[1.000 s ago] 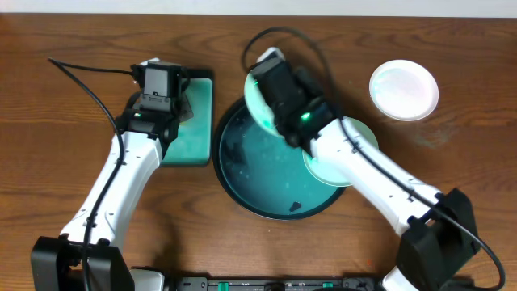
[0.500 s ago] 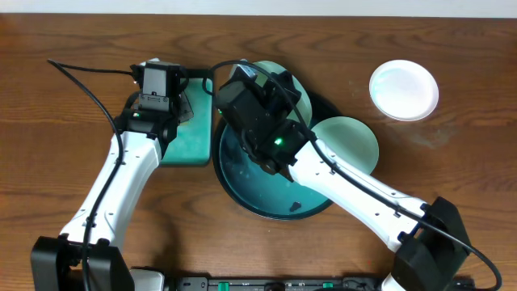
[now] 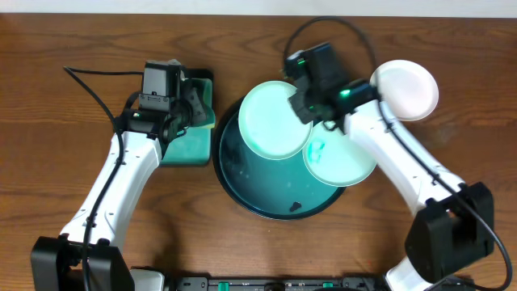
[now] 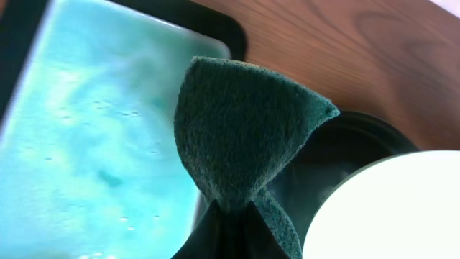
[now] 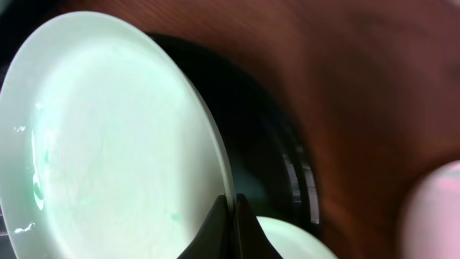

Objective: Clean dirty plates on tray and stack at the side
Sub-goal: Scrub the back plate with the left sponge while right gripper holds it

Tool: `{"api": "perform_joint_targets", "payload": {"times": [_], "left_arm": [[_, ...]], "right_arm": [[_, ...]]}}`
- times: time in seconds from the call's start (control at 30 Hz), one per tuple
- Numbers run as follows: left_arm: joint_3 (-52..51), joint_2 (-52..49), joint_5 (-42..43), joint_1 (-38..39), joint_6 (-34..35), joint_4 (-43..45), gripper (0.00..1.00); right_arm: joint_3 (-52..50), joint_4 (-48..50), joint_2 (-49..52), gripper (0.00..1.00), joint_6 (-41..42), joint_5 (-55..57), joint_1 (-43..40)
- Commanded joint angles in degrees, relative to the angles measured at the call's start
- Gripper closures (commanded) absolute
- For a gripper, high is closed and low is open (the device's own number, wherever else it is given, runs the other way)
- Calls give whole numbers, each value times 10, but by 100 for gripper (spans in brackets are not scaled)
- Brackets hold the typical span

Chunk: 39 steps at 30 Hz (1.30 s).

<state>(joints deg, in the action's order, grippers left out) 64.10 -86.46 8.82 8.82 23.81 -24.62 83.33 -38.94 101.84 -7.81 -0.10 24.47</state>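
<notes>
The wooden worktop [image 3: 65,178] carries everything. At its middle sits the tray [image 3: 250,179], round and black-rimmed, with a wet, glossy teal inside. Just beside the tray's left rim lies the rectangular green sponge dish [image 3: 182,145]. The left wrist view shows its pale teal floor wet as well.

Three plates show. The held plate [image 3: 275,121], pale mint, is up over the far part of the tray and tilted, its face turned toward the overhead camera. In the right wrist view a few faint teal specks and droplets sit near its edge. The second plate [image 3: 343,166], also pale mint, has a small teal smear near its upper left. It lies at the tray's right side, overlapping the rim and partly under the right arm. The white plate [image 3: 405,89] rests alone on the worktop, at the far right, apart from the tray.

The sponge [image 4: 241,126], dark green, is folded into a fan shape. It hangs over the corner of the sponge dish nearest the tray's rim.

The left hand [image 4: 228,219] is closed narrow, pinching the sponge by its lower end. The right hand [image 5: 231,216] is clamped narrow on the rim of the held plate, one finger on either side of the edge.
</notes>
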Motion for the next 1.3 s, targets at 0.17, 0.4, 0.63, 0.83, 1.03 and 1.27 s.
{"api": "perform_joint_targets", "payload": {"times": [0.17,0.4,0.63,0.83,1.03,1.27], "left_arm": [[-1,0,41,48,3,25,93],[-1,-6,40,100,3,46,93],[-1,-65,41,132,3,53,93],[-1,-134,41,157,3,66,93],[-1,-206,34,163,-2,95,93],[-1,-216,-185,156,-17,48,93]], "right_arm": [[-96,104,38,99,66,-145,-42],[-157,180,50,99,96,-132,-41],[-201,264,67,99,111,-132,-39],[-202,281,84,99,130,-133,-39],[-202,285,84,99,129,-132,-38],[-202,284,84,99,129,-132,-38]]}}
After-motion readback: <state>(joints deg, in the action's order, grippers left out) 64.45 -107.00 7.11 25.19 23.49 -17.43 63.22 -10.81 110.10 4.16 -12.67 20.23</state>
